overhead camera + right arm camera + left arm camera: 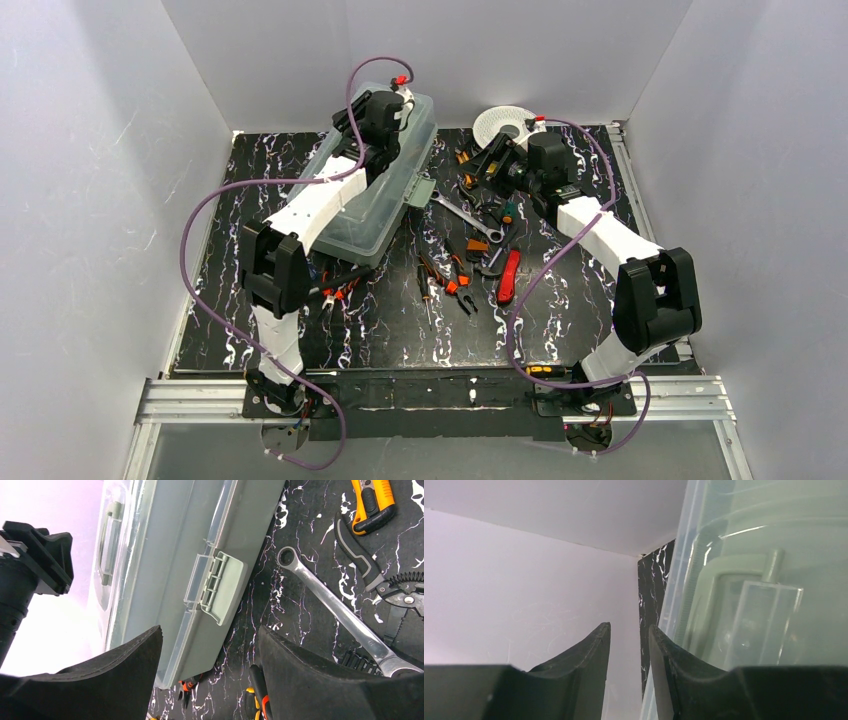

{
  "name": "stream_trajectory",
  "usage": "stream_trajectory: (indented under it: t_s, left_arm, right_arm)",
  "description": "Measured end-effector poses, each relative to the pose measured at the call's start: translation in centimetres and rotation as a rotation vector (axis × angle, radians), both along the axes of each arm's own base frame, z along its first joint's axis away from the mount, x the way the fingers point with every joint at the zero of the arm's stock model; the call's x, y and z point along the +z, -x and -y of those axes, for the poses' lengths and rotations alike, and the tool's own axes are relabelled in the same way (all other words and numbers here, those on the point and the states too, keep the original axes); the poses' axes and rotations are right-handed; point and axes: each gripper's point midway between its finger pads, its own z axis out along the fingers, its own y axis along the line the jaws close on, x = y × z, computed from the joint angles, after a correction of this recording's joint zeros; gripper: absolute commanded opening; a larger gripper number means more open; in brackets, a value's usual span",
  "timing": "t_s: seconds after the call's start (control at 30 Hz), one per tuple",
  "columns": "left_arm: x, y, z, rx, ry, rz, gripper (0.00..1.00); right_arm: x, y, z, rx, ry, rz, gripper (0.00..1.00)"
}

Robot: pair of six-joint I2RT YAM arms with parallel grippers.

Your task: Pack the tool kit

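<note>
Two arms reach over the black, white-veined desk (380, 325). A large rectangular plastic toolbox with a translucent lid (385, 200) (774, 540) (165, 565) lies askew on the rear left of the desk with its lid down. A sage-green latch (421, 192) (222, 587) juts from its right long side.

The left gripper (388, 108) (629, 627) hangs over the box's far end, just beside the lid's edge. Its fingers are only narrowly parted, with nothing between them. The right gripper (492, 165) (211, 628) is spread wide and empty, above the desk right of the latch.

Loose tools lie scattered right of the box: a long silver ring wrench (468, 217) (335, 612), orange-handled pliers (457, 280), a red knife (510, 275) and a yellow utility knife (372, 500). A white round perforated spool (503, 125) sits at the back wall.
</note>
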Motion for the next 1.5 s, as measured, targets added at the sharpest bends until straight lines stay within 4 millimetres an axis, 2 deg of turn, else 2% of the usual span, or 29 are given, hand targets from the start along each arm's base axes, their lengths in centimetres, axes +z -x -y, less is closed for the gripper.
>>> stream_trajectory:
  t_s: [0.13, 0.27, 0.37, 0.43, 0.5, 0.63, 0.73, 0.83, 1.0, 1.2, 1.33, 1.5]
  left_arm:
    - [0.6, 0.0, -0.2, 0.019, 0.045, 0.030, 0.37]
    - [0.7, 0.0, -0.7, 0.038, 0.075, 0.033, 0.53]
    - [0.8, 0.3, -1.0, 0.038, 0.164, 0.002, 0.62]
    - [1.0, 0.2, -1.2, 0.022, 0.280, -0.017, 0.65]
    - [1.7, -0.1, -1.7, -0.001, 0.474, -0.032, 0.69]
    - [2.2, -0.3, -4.7, 0.005, 0.844, -0.058, 0.77]
    - [1.0, -0.1, -7.3, 0.050, 1.097, -0.104, 0.82]
    - [-1.1, 0.3, -8.2, 0.077, 1.327, -0.176, 0.86]
    - [-4.9, 1.3, -7.6, 0.114, 1.636, -0.307, 0.88]
    - [-8.8, 2.0, -4.4, 0.108, 1.906, -0.424, 0.86]
    - [-8.7, 2.4, -3.9, 0.050, 2.010, -0.367, 0.85]
    - [-7.3, 4.6, -2.7, 0.024, 2.094, -0.329, 0.84]
  right_arm:
    - [0.0, 0.0, 0.0, 0.001, -0.001, -0.001, 0.78]
    - [0.0, 0.0, 0.1, 0.005, -0.003, -0.002, 0.81]
    - [0.0, 0.1, 0.1, 0.011, -0.006, -0.004, 0.82]
    - [0.0, 0.2, 0.0, 0.016, -0.006, -0.007, 0.83]
    - [0.3, 0.3, 0.0, 0.020, -0.006, -0.012, 0.83]
    - [1.9, 0.2, -0.4, 0.031, -0.010, -0.010, 0.84]
    - [3.9, -0.3, -1.3, 0.043, -0.013, -0.002, 0.86]
    - [5.3, -0.4, -2.9, 0.073, -0.023, 0.011, 0.88]
    - [4.3, 0.5, -5.6, 0.132, -0.015, -0.037, 0.88]
    - [2.3, 0.7, -8.0, 0.179, 0.020, -0.112, 0.88]
    - [3.0, 0.8, -8.2, 0.186, 0.029, -0.116, 0.88]
    - [4.5, 0.6, -8.3, 0.182, 0.039, -0.100, 0.87]
